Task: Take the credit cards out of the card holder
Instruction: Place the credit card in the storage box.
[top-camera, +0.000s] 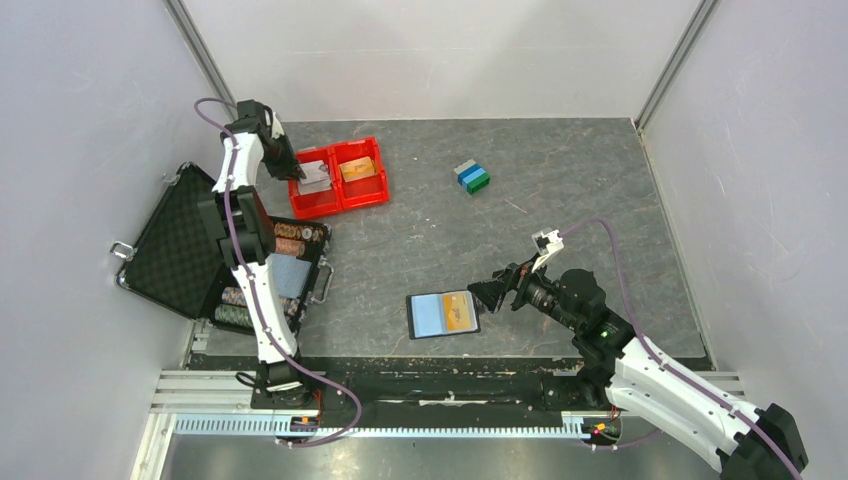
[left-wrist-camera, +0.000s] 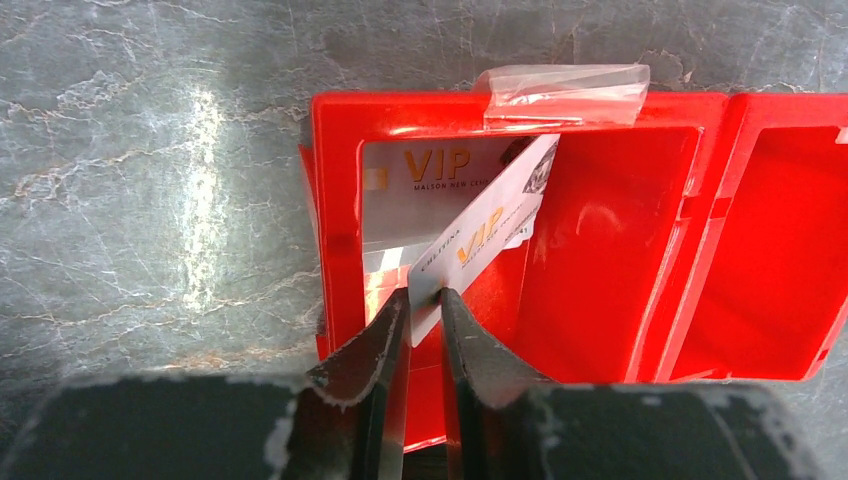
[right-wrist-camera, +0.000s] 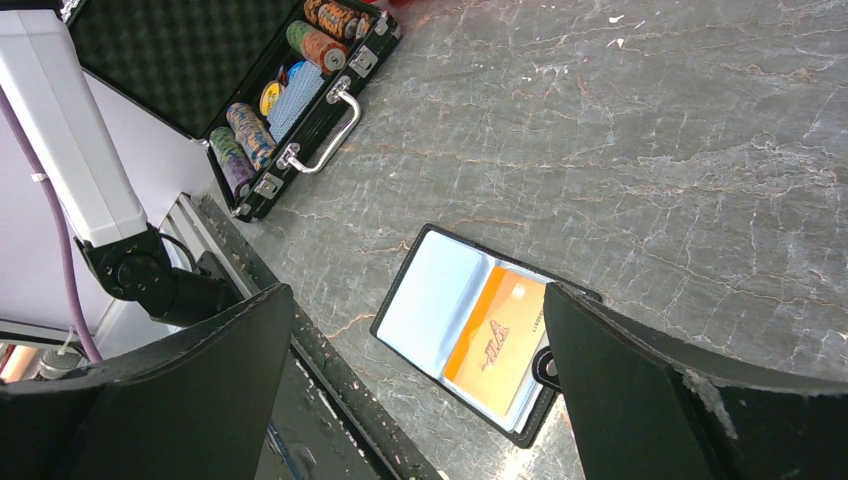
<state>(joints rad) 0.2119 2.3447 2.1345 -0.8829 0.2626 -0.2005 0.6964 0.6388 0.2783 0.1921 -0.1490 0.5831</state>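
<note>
Reading the left claw (left-wrist-camera: 425, 320) as narrow: a glossy whitish card (left-wrist-camera: 490, 220) printed "VIP" in gold stands tilted with its lower corner between the jaws, and I can't tell if it's clamped. It stands over a second flat "VIP" card (left-wrist-camera: 420, 185) in the left-hand compartment of the red plastic tray (left-wrist-camera: 400, 105), which has clear tape (left-wrist-camera: 560, 85) on its rim. Right claw (top-camera: 487, 292) is wide, holding nothing, by the open black-edged card holder (right-wrist-camera: 430, 300), whose right sleeve holds an orange "VIP" card (right-wrist-camera: 497, 345).
</note>
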